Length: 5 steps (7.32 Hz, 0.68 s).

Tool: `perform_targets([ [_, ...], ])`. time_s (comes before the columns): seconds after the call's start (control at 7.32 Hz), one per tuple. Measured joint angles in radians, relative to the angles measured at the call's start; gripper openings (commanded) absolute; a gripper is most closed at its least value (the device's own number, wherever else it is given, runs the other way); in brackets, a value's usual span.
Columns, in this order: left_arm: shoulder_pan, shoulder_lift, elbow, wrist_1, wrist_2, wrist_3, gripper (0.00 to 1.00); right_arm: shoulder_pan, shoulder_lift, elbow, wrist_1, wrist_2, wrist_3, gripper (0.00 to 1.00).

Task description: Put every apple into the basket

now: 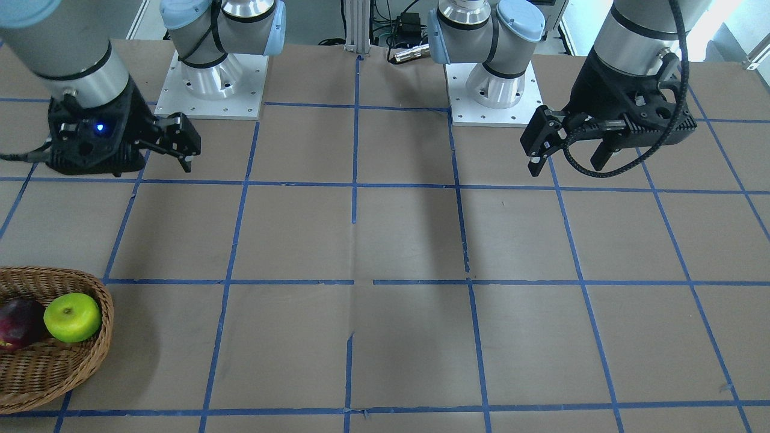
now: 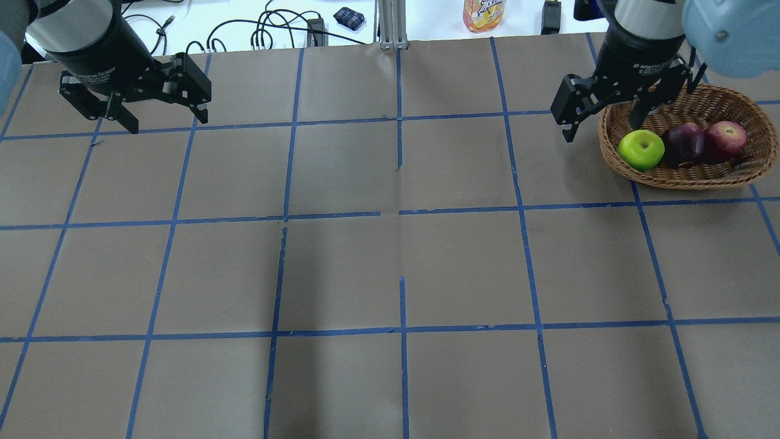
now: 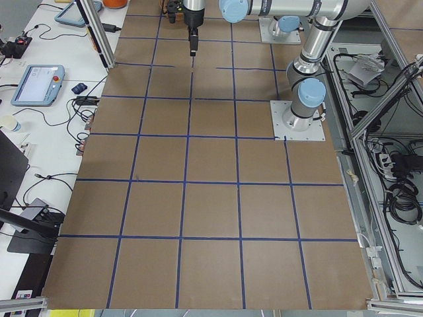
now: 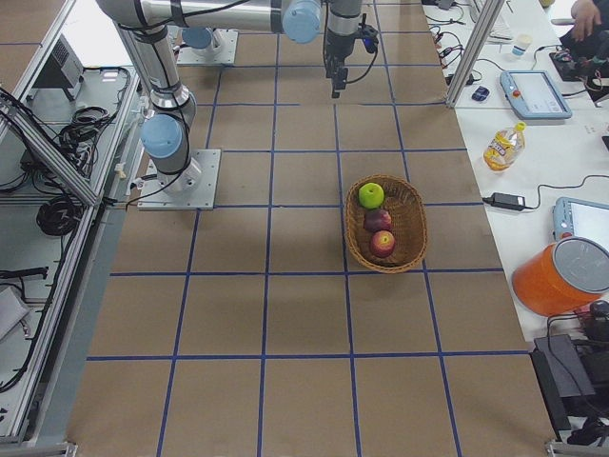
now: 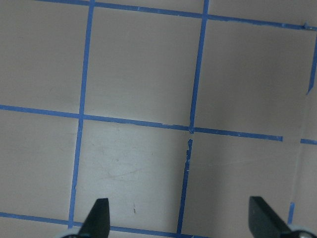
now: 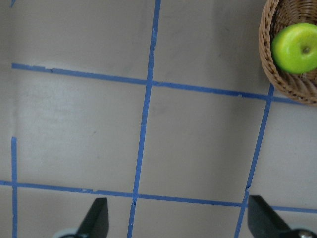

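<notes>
Bench: brown paper surface, blue tape grid.

Basket: sits on the robot's right side of the bench, toward the far edge from the robot's bases. Upright, flat on the paper.

Apples: all three lie inside the basket, in a row along its long axis.
- green apple at the end nearest the bench centre, stem dimple facing up, resting against the inner wall.
- maroon apple in the middle, touching the green one or just beside it; cannot tell which.
- red apple at the outer end, close against the maroon one.
Exterior right view confirms the same order. No apple lies on the paper.

Right claw: spread wide, nothing between the fingers. It hangs above the bench. Overhead view lines it up with the basket's rim, but the front-facing view shows bare paper between it and the basket. Its wrist camera catches the green apple and a piece of rim in the upper right corner only.

Left claw: spread wide, holding nothing. It hangs over the robot's left side of the bench, well apart from the basket. Its wrist camera shows only paper and tape between the fingers.
</notes>
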Motion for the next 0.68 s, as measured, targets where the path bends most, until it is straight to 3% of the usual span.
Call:
perform_targets([
  [0.27,0.0,-0.005,0.001,-0.002,-0.006,-0.029,1.0,0.012,-0.12,0.065,0.067,0.012,0.023,1.0],
  [0.68,0.0,-0.004,0.0,-0.008,-0.002,-0.034,1.0,0.014,-0.16,0.082,0.139,0.08,0.043,1.0],
])
